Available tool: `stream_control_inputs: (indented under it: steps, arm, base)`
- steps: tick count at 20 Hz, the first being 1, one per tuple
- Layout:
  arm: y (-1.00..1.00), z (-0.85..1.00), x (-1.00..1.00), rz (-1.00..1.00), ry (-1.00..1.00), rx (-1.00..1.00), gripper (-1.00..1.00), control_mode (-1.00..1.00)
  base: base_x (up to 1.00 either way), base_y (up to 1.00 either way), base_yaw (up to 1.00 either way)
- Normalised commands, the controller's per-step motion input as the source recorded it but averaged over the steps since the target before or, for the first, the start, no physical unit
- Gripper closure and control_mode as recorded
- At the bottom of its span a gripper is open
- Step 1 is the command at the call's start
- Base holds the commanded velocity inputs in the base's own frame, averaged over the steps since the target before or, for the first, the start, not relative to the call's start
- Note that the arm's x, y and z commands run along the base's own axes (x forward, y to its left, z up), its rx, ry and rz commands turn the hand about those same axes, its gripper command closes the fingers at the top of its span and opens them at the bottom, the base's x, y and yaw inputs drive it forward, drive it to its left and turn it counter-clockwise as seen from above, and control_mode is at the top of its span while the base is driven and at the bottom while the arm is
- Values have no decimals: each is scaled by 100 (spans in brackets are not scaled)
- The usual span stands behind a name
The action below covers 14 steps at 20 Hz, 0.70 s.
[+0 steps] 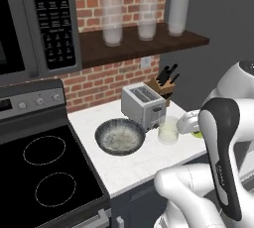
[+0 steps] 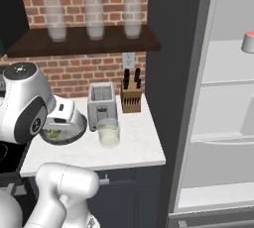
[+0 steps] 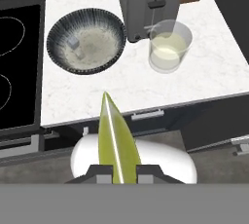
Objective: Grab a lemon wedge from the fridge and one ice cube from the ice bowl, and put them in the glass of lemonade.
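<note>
The fridge (image 2: 213, 103) stands open at the right of the counter, its white shelves bare apart from a small red-topped white cup (image 2: 248, 42) on an upper shelf. On the white marble counter (image 1: 134, 165) the ice bowl (image 1: 119, 136) sits just in front of the toaster (image 1: 143, 104); inside its speckled pale basin two ice cubes lie near the left wall. Just beside the bowl, toward the fridge, stands the glass of lemonade (image 1: 168, 130), about half full of pale yellowish liquid (nothing floats in it that can be made out). The gripper (image 3: 118, 172) is held above the floor in front of the counter cabinets, its jaws drawn narrow on the lemon wedge (image 3: 115, 138), whose pointed tip reaches up toward the counter edge in the hand view. A knife block (image 2: 131, 98) stands behind the toaster against the red brick wall. Three tall clear glasses (image 2: 94, 17) line a dark wooden shelf above. A black stovetop (image 1: 44, 177) adjoins the counter on the left.
</note>
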Motion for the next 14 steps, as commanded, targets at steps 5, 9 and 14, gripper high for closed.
stream_control_inputs:
  steps: [5,9,14]
  arm:
    - [0,0,0,0,0,0,100,-100]
    - [1,14,1,0,0,-3,100,-100]
    - [11,12,29,-3,1,-13,100,-100]
  base:
    - [0,0,0]
    - [0,0,0]
    - [0,0,0]
